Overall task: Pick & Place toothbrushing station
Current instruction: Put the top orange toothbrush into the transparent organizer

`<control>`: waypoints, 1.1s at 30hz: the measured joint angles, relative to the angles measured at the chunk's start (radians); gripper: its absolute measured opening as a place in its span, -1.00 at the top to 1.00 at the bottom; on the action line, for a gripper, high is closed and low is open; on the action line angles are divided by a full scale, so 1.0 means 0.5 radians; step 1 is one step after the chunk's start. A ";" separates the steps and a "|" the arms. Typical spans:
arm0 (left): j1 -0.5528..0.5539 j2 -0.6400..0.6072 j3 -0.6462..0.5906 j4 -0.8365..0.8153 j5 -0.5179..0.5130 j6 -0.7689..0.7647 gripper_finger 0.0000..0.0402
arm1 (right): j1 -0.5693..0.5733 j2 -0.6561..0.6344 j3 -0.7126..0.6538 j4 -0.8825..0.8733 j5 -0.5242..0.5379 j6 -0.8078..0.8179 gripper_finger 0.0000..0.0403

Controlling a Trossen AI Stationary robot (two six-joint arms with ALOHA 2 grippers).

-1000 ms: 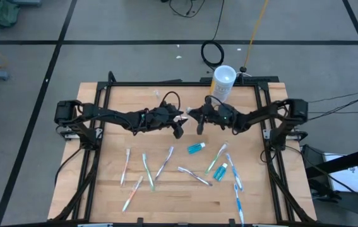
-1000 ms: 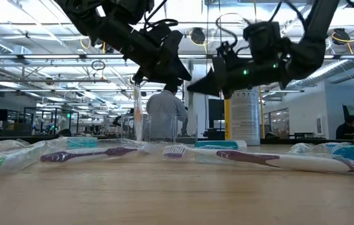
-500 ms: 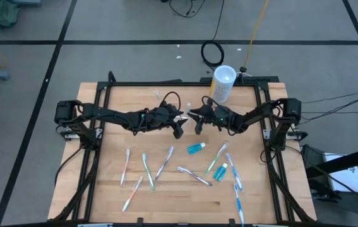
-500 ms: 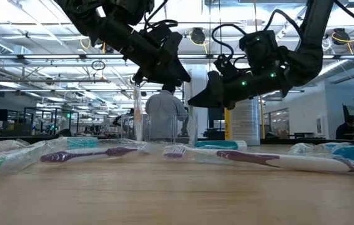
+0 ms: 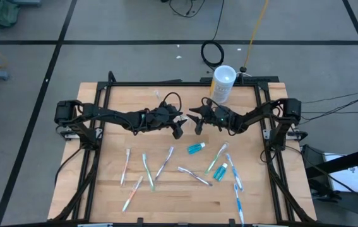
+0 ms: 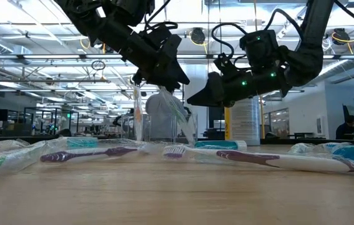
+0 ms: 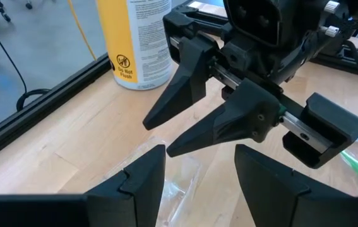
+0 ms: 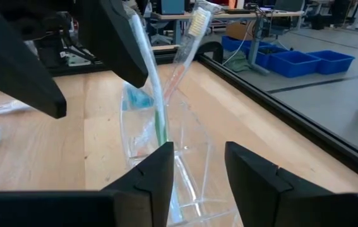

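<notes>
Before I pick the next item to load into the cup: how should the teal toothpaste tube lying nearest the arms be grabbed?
Probably from straight above, fingers closing across the middle of the toothpaste tube. It lies flat on the table, its length running left to right, with bare wood on both long sides. The nearest toothbrush lies clear of it. The right gripper hovers closest.

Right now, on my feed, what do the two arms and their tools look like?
Both arms are dark, nearly black, jointed links with thin black cables looped along them. The left tool and right tool each end in two matte black, wedge-shaped fingers on a sliding rail. Small green lights glow on the right wrist housing. No markings are legible.
</notes>
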 joint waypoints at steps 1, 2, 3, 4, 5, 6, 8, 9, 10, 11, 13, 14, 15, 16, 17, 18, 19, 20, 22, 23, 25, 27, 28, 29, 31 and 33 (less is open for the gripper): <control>0.000 0.000 0.000 -0.001 0.000 0.000 0.02 | 0.000 0.000 0.000 0.000 0.000 0.000 0.33; 0.000 0.000 0.000 -0.002 0.000 0.000 0.02 | 0.000 0.000 0.000 0.000 -0.001 0.000 0.34; 0.000 0.000 0.000 -0.004 0.000 0.000 0.02 | 0.000 0.000 0.000 0.000 -0.004 -0.001 0.34; 0.000 0.000 0.000 -0.008 0.000 0.000 0.02 | 0.000 0.000 0.000 0.000 -0.006 -0.001 0.34; 0.000 0.000 0.000 -0.011 0.000 0.000 0.02 | 0.000 0.000 0.000 0.000 -0.006 -0.001 0.35; 0.000 0.000 0.000 -0.012 0.000 0.000 0.02 | 0.000 0.000 0.000 0.000 -0.007 -0.001 0.35; 0.000 0.000 0.000 -0.012 0.000 0.000 0.02 | 0.002 0.000 0.000 0.000 -0.008 -0.001 0.35; 0.000 0.000 0.000 -0.011 0.000 0.000 0.02 | 0.004 0.000 0.000 0.000 -0.008 -0.001 0.35; 0.000 0.000 0.000 -0.012 0.000 0.000 0.02 | 0.004 -0.008 -0.001 -0.002 -0.008 -0.009 0.35; -0.001 0.001 0.000 -0.012 0.000 0.000 0.02 | 0.004 -0.026 -0.002 -0.016 -0.008 -0.022 0.35; -0.006 0.001 0.000 -0.021 0.000 0.005 0.02 | 0.005 -0.062 -0.002 -0.033 -0.012 -0.094 0.36; -0.008 0.001 0.000 -0.035 0.001 0.026 0.02 | 0.005 -0.083 -0.001 -0.065 -0.013 -0.140 0.36; -0.012 0.001 0.000 -0.051 0.006 0.055 0.02 | 0.005 -0.113 -0.002 -0.120 -0.014 -0.182 0.36; -0.015 0.001 0.000 -0.065 0.019 0.088 0.02 | 0.005 -0.147 -0.004 -0.177 -0.014 -0.214 0.36; -0.017 0.002 0.000 -0.074 0.035 0.116 0.02 | 0.005 -0.182 -0.004 -0.225 -0.014 -0.235 0.36; -0.017 0.002 0.000 -0.079 0.048 0.139 0.02 | 0.005 -0.215 -0.003 -0.276 -0.014 -0.250 0.36; -0.018 0.002 0.000 -0.086 0.050 0.148 0.02 | 0.005 -0.254 -0.003 -0.345 -0.014 -0.254 0.36; -0.019 0.002 0.000 -0.093 0.051 0.150 0.02 | 0.005 -0.298 -0.003 -0.441 -0.014 -0.256 0.36; -0.018 -0.012 0.000 -0.123 0.051 0.138 0.02 | 0.005 -0.369 -0.007 -0.595 -0.014 -0.257 0.36; -0.018 -0.027 0.000 -0.155 0.051 0.137 0.02 | 0.005 -0.404 -0.007 -0.662 -0.014 -0.257 0.36; -0.024 -0.079 0.000 -0.219 0.051 0.132 0.02 | 0.005 -0.480 -0.007 -0.786 -0.014 -0.257 0.36; -0.032 -0.158 0.000 -0.357 0.052 0.121 0.02 | 0.006 -0.541 -0.007 -0.879 -0.014 -0.257 0.36; -0.040 -0.193 0.000 -0.413 0.053 0.094 0.02 | 0.006 -0.567 -0.007 -0.907 -0.014 -0.257 0.36; -0.047 -0.235 0.001 -0.479 0.054 0.055 0.02 | 0.007 -0.589 -0.007 -0.933 -0.013 -0.256 0.36; -0.061 -0.331 0.000 -0.668 0.056 -0.039 0.02 | 0.006 -0.615 -0.007 -0.948 -0.012 -0.256 0.36; -0.084 -0.421 0.001 -0.835 0.086 -0.143 0.02 | 0.006 -0.636 -0.007 -0.971 -0.012 -0.256 0.36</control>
